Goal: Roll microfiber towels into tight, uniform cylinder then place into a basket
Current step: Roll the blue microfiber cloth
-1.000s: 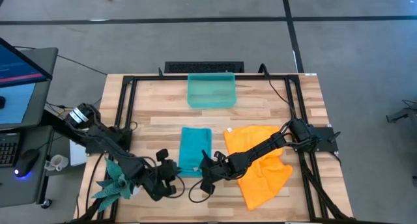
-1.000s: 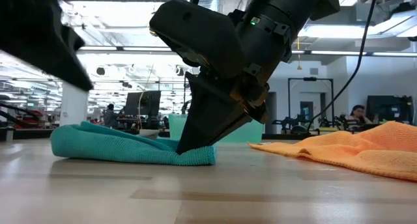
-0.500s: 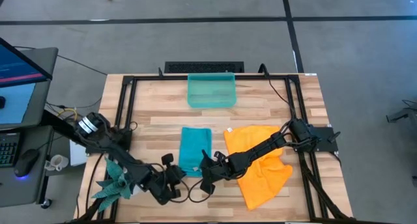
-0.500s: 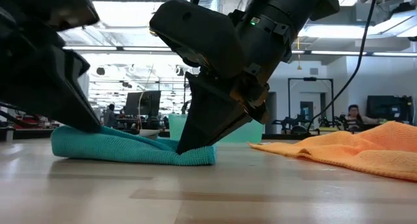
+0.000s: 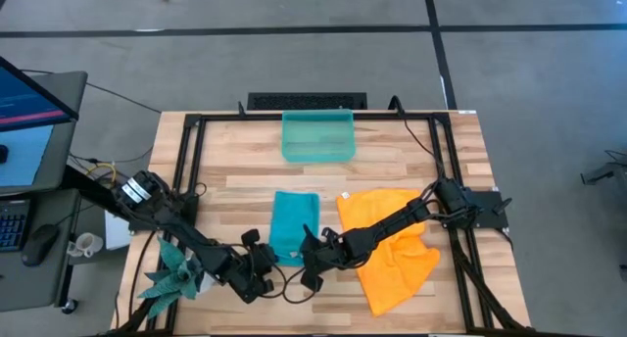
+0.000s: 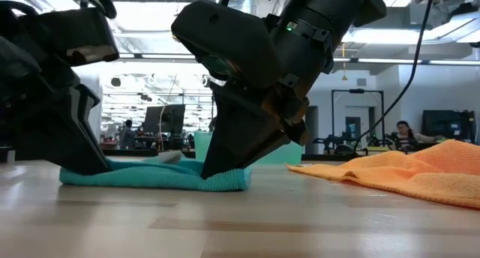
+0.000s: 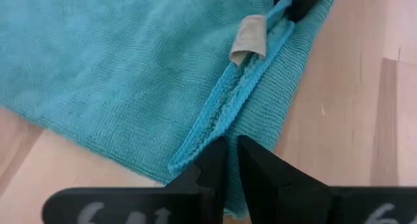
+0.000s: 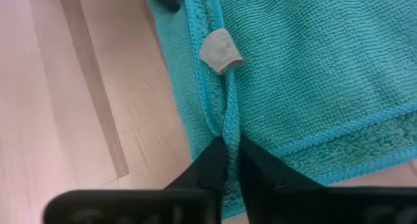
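Observation:
The teal-blue towel [image 5: 294, 224] lies folded on the wooden table, with a beige tag [image 7: 247, 38] near its near edge. My left gripper [image 7: 231, 160] is down at the towel's near left corner, my right gripper [image 8: 229, 157] at its near right corner; the left is shut on the hem, the right is opening around it. The low view shows both grippers, the left [image 6: 94, 168] and the right [image 6: 214, 170], with fingertips on the flat towel [image 6: 150, 177]. The orange towel [image 5: 392, 244] lies crumpled to the right. The basket [image 5: 317, 136] stands at the far side. My left gripper presses its shut fingertips down on the towel's hemmed near edge [image 7: 207, 129], where two hems run together. The fingers slant down from the near left. The towel lies flat on the table there. My right gripper has the same hemmed edge [image 8: 225, 123] between its two fingers, just past the beige tag. The fingers slant down from the right. The towel stays on the table, slack.
A teal spiky plant figure [image 5: 171, 273] sits at the near left beside my left arm. A black frame [image 5: 191, 151] runs along the table's sides and back. Bare wood lies between the towels and the basket.
My left gripper has come down and toward the teal towel's near left corner, onto its hem. The towel's left end, bulged up before, now lies pressed flat. My right gripper has kept its place.

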Controlling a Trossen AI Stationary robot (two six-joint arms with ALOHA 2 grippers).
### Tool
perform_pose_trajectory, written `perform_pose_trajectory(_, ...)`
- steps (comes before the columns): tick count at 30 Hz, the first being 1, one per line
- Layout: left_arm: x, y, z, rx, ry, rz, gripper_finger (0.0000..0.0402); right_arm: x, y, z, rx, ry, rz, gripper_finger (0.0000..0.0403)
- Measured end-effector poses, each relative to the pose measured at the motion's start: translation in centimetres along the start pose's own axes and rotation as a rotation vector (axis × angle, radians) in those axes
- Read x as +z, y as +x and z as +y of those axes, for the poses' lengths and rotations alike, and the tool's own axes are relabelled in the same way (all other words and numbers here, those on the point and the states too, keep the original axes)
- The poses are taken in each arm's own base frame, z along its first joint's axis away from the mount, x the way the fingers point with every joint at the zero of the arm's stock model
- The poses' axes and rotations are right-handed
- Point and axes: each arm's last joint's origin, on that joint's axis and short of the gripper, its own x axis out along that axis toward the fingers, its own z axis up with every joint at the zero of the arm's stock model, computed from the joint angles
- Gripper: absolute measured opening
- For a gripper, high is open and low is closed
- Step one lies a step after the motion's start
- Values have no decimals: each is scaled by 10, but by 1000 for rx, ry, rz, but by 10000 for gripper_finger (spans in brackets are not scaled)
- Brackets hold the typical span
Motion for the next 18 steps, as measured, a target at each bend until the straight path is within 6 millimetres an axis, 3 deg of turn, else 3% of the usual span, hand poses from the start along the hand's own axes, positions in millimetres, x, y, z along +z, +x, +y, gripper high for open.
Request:
perform_pose_trajectory(10,-2,1,0,2,-24,13,34,1,-6,1,5,-22,-4,139)
perform_pose_trajectory(18,-2,2,0,-5,-42,31,34,3,-26,1,-56,-118,-12,131)
